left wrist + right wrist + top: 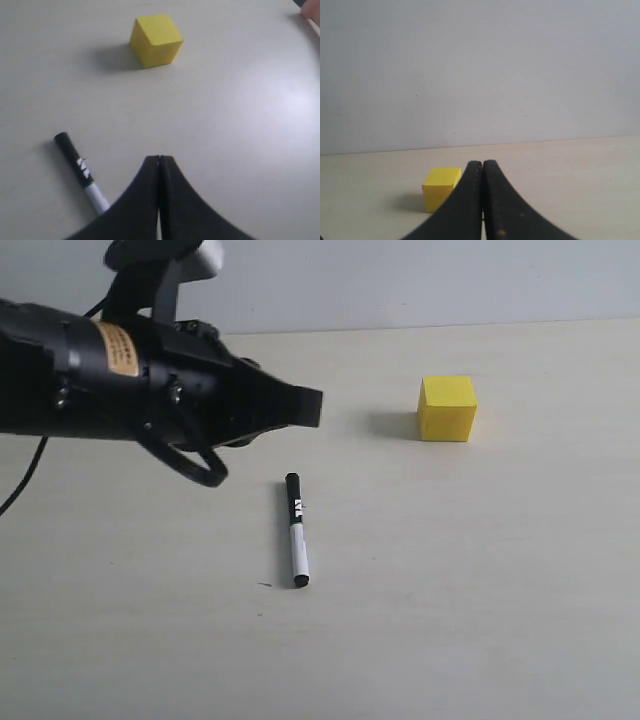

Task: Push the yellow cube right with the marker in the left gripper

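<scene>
The left pincer is pressed together, empty; the marker lies loose on the worktop. A careless descent could roll it away, leaving the yellow cube unpushed.

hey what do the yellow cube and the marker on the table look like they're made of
The yellow cube: matte, evenly coloured faces with no shine, maybe painted wood or foam; cannot tell which. The marker: likely smooth plastic, white barrel, black cap, printed label.
</scene>
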Motion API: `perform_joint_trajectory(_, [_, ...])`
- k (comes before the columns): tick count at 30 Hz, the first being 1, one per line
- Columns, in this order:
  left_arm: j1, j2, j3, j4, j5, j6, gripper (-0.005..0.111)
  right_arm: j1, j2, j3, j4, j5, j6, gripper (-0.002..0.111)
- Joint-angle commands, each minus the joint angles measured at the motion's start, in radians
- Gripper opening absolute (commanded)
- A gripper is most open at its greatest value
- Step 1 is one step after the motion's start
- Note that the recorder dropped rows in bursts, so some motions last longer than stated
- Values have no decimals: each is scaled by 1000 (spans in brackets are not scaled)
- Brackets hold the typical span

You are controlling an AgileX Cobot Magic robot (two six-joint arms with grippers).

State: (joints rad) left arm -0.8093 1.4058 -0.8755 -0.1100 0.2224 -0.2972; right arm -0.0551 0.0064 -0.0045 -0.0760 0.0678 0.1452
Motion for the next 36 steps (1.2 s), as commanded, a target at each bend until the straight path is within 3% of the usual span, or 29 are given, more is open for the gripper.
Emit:
perform_joint_trajectory(1, [50, -76, 107, -4, -54, -54, 0, -4, -6, 5, -3, -2, -4, 0])
perform_joint_trajectory(10, [128, -373, 397, -8, -232, -93, 0, -4, -6, 5, -3, -2, -2, 0])
perform_joint_trajectory(18, [394, -739, 654, -8, -253, -137, 0, -4, -6, 5, -3, -2, -2, 0])
perform_joint_trajectory(22, [485, -950, 757, -5, -256, -123, 0, -4, -6, 5, -3, -2, -2, 0])
perform_joint_trajectory(30, [655, -1217, 876, -5, -256, -130, 0, -4, -6, 5, -3, -2, -4, 0])
perform_joint_trajectory(36, [721, -1310, 876, -5, -154, -101, 0, -4, -6, 5, -3, -2, -4, 0])
